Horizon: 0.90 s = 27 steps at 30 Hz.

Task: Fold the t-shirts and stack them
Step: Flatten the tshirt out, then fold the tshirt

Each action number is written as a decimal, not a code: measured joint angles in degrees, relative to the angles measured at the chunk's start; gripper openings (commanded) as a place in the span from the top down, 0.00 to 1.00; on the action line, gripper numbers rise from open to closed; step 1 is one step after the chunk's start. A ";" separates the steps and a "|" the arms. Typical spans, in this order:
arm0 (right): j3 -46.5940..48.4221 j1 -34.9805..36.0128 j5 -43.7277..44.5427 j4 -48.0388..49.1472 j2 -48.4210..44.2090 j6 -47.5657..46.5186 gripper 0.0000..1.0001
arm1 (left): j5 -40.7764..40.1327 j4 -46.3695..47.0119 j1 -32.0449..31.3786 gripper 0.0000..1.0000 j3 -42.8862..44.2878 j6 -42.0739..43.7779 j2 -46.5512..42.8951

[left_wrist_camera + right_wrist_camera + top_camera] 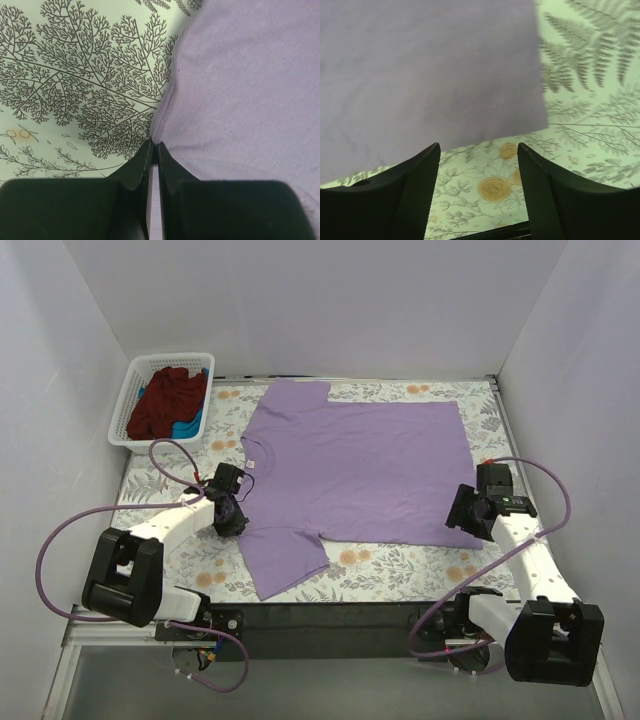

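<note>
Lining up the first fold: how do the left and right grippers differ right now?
The left gripper is shut, pinching the lavender t-shirt at its edge by the near sleeve, with cloth puckering toward the tips. The right gripper stands open and holds nothing. The left sits at the collar end, the right just inside the near hem corner, over the shirt. Both are low along the shirt's near side.

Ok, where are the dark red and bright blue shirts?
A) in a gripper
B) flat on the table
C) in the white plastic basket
C: the dark maroon-red cloth t-shirt and the bright blue cloth t-shirt lie bunched inside the white plastic lattice basket.
</note>
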 measured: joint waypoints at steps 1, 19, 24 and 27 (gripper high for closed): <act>-0.35 -3.21 0.04 -0.02 0.50 0.02 0.37 | 0.04 0.13 0.02 1.00 -0.11 0.11 -0.13; -4.63 -17.77 -3.30 3.15 7.41 2.84 0.52 | 0.09 0.59 0.02 1.00 -0.66 0.81 -0.90; -5.44 -18.18 -4.76 4.55 10.19 3.69 0.52 | 0.09 0.61 0.00 1.00 -0.68 0.83 -0.92; -5.42 -18.25 -4.68 4.66 10.47 4.00 0.60 | 0.09 0.68 0.00 1.00 -0.76 0.81 -1.01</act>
